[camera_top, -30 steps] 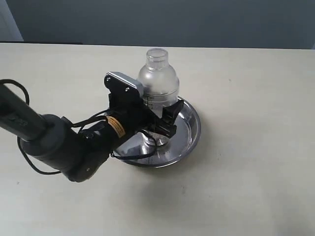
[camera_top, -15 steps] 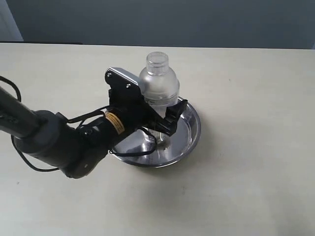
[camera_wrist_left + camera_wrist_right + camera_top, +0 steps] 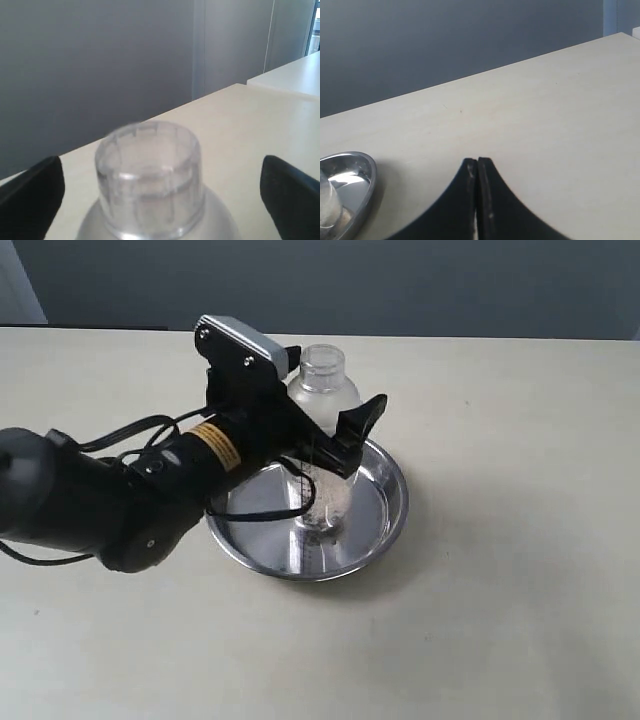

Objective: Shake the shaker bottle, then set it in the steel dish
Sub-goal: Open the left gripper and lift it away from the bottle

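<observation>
The clear shaker bottle [image 3: 325, 400] stands upright in the steel dish [image 3: 392, 490], with brownish grains at its bottom. My left gripper [image 3: 332, 382] is open at the height of the bottle's shoulder, one finger on each side and neither touching it. The left wrist view shows the round cap of the bottle [image 3: 149, 172] between the two widely parted black fingers [image 3: 35, 195]. My right gripper [image 3: 477, 163] is shut with nothing in it, well above the bare table. It is outside the exterior view. The dish's rim [image 3: 357, 177] and the bottle's base [image 3: 326, 202] lie off to its side.
The beige table [image 3: 500, 590] stretches around the dish on all sides. My left arm [image 3: 110, 500], with black cables, reaches in over the table's left part. A dark grey wall runs behind the table's far edge.
My left gripper has opened and risen from the bottle's body to its shoulder. The bottle has dropped slightly and now rests in the dish.
</observation>
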{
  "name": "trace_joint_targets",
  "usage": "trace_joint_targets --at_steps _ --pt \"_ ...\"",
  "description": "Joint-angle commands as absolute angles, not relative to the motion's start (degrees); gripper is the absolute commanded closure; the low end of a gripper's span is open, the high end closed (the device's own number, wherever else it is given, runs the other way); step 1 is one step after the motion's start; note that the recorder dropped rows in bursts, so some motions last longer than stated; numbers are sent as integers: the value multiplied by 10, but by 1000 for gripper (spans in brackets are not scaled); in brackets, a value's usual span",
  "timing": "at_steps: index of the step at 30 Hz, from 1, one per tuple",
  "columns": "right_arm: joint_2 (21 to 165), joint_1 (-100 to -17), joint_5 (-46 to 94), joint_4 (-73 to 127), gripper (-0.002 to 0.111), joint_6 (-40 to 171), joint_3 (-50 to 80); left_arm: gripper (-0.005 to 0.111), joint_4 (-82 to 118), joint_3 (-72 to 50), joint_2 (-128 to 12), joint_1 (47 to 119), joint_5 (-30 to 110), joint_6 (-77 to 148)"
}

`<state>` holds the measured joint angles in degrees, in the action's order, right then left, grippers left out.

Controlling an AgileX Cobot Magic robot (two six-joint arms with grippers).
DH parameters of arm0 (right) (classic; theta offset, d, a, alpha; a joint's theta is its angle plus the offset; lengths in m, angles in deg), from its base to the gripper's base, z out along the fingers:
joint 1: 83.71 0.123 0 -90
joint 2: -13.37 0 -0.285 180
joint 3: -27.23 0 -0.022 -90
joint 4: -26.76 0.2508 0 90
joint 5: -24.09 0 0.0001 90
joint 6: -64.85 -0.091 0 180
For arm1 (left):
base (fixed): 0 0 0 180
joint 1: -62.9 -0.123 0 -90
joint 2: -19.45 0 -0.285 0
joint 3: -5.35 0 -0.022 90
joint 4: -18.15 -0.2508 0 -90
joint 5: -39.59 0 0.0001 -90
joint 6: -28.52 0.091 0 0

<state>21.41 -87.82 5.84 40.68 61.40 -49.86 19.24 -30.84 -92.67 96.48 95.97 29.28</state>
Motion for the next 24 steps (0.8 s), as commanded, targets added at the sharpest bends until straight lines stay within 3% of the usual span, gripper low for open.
trace_joint_targets --at_steps 1,4,6,13,20,24 --pt "212 -877 64 403 109 616 -500 3 190 -309 -873 967 922 310" --pt "212 -877 64 403 109 616 -500 12 202 -309 -837 967 895 336" --pt "212 -877 64 403 109 616 -500 27 218 -309 -810 967 875 357" --pt "212 -877 64 403 109 616 -500 106 312 -309 -694 967 776 451" --pt "212 -877 64 403 109 616 -500 106 517 -309 -589 967 648 692" --pt "212 -877 64 403 109 616 -500 106 595 -309 -541 967 653 752"
